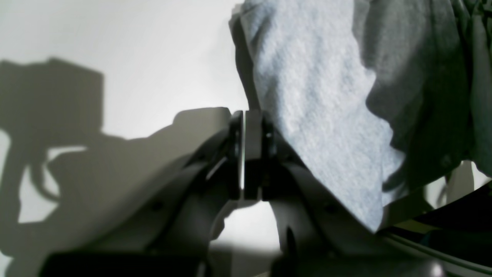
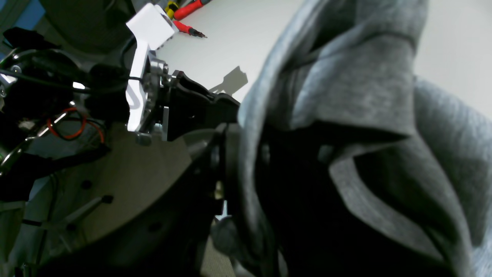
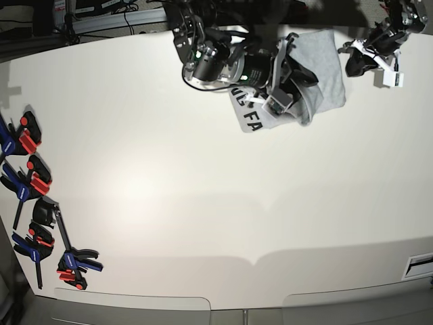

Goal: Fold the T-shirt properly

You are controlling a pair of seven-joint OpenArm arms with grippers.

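Note:
The light grey T-shirt (image 3: 323,64) lies bunched at the far edge of the white table, with black letters (image 3: 252,120) showing on a flap at its left. My right gripper (image 3: 284,91) is buried in its folds; in the right wrist view the T-shirt (image 2: 365,96) wraps over my right gripper (image 2: 230,134) and hides one finger. My left gripper (image 3: 353,64) sits at the shirt's right edge. In the left wrist view my left gripper (image 1: 244,115) has its jaws together with nothing between them, and the T-shirt (image 1: 319,115) drapes past its right finger.
Red-handled screwdrivers (image 2: 188,9) lie on the table beyond the shirt. Several blue and red clamps (image 3: 30,179) lie along the left edge of the table (image 3: 203,203). Cables and gear run along the far edge.

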